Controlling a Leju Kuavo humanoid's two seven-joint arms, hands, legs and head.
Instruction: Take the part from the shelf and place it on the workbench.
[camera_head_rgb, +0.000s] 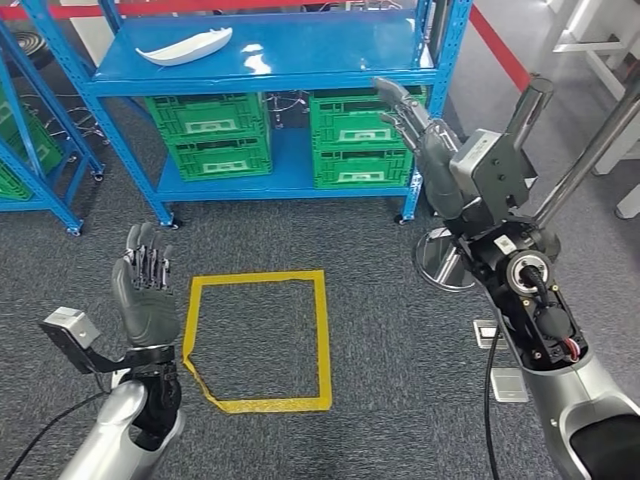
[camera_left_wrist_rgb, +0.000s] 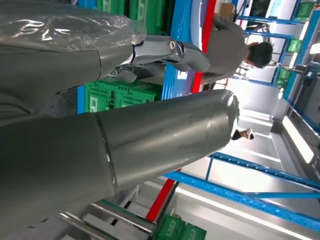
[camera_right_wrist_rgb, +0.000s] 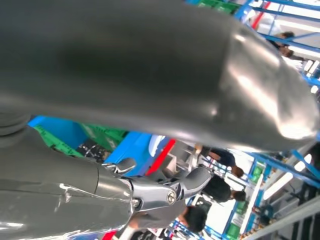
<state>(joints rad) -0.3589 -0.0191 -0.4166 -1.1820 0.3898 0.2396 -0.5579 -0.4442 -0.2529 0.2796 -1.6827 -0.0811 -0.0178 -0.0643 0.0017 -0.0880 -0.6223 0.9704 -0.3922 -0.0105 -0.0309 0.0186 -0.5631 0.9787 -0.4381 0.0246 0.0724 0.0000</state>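
The head view looks forward and down from high up at the blue steel shelf rack (camera_head_rgb: 287, 60) and grey carpet, while each turned wrist view sits close behind its own hand and shares the rack's green slatted plastic crates (camera_head_rgb: 361, 135) (camera_left_wrist_rgb: 113, 95) (camera_right_wrist_rgb: 102, 134).

The left arm comes in low, bent at the elbow, its forearm rising to the left hand (camera_head_rgb: 145, 292). That hand stands upright, palm away from the camera, fingers (camera_head_rgb: 148, 258) straight, close together and holding nothing. The right arm reaches forward and higher, its wrist showing exposed cabling. The right hand (camera_head_rgb: 424, 140) is stretched ahead with fingers (camera_head_rgb: 398, 98) extended and slightly spread, empty. The two hands are well apart.
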